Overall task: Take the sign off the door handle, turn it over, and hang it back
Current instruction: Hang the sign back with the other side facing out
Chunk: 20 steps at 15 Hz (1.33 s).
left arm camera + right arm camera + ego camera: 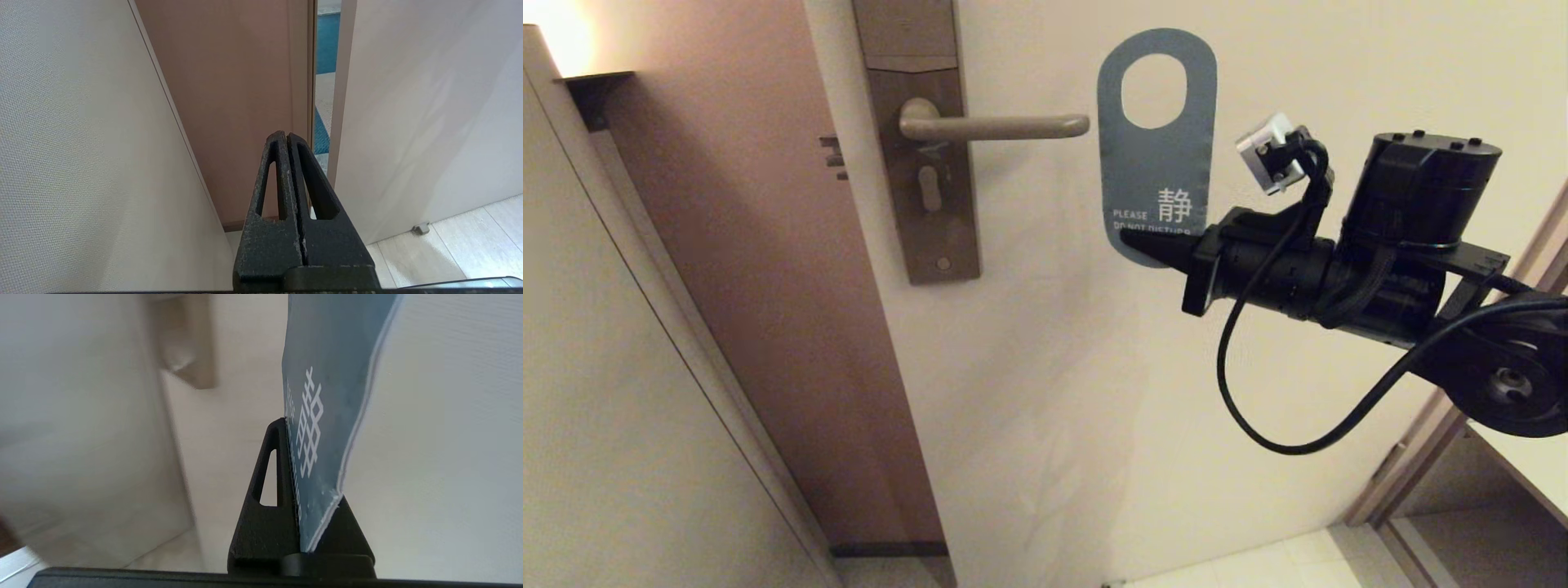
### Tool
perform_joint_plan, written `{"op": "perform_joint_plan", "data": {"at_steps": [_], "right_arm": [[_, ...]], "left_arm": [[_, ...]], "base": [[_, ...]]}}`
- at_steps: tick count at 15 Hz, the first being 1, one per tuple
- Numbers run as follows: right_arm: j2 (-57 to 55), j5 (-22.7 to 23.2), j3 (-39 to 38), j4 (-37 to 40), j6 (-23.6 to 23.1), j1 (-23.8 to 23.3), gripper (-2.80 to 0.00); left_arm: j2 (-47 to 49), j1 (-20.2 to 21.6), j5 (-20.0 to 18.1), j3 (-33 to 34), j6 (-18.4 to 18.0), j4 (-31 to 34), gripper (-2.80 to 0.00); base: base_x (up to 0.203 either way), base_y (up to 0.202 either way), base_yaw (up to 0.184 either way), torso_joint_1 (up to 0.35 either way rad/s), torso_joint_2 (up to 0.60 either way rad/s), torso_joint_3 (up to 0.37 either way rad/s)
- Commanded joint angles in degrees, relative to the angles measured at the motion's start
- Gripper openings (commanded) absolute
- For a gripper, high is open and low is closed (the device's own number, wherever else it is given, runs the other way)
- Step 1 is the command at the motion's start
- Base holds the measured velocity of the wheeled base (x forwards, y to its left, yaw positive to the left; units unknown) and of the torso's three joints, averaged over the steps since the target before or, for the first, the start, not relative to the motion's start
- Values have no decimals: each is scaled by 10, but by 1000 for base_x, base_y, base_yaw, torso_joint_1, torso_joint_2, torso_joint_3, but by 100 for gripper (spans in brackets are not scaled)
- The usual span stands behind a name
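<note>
The sign sits in the upper middle of the head view, upright, with its teal face and white lettering toward the camera. It is off the door handle: its left edge is just beside the handle's free tip, and the large oval hole near its top shows only the pale door behind it.

The right hand reaches in from the right side of the frame, pointing left, and is closed on the sign's lower edge. In the right wrist view the card stands pinched edge-on between the two black fingers, its white characters running up from the grip.

The handle is a slim beige bar jutting to the right from a tall brownish lock plate in the upper left centre of the head view, with a keyhole below it.

The left hand shows only in its own wrist view, its fingers pressed together with nothing between them, pointing at a brown door edge and a pale wall, with floor tiles at the lower right.
</note>
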<state>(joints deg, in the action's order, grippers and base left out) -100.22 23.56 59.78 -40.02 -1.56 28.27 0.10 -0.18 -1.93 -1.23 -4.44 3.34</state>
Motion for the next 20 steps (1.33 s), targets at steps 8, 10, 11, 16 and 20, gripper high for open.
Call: {"op": "perform_joint_plan", "data": {"at_steps": [8, 10, 11, 16, 20], "right_arm": [[11, -107, -2, -2, -5, 29, -280], [15, -120, -4, -2, -5, 41, -280], [16, -130, -5, -2, -5, 47, -280], [14, -163, -19, -4, -5, 69, -280], [12, -194, -21, -4, -5, 84, -280]], "left_arm": [[1, 0, 0, 0, 0, 0, -280], [1, 0, 0, 0, 0, 0, -280], [1, 0, 0, 0, 0, 0, -280], [1, 0, 0, 0, 0, 0, -280], [1, 0, 0, 0, 0, 0, -280]], "base": [[0, 0, 0, 0, 0, 0], [0, 0, 0, 0, 0, 0], [0, 0, 0, 0, 0, 0], [0, 0, 0, 0, 0, 0], [0, 0, 0, 0, 0, 0]]}}
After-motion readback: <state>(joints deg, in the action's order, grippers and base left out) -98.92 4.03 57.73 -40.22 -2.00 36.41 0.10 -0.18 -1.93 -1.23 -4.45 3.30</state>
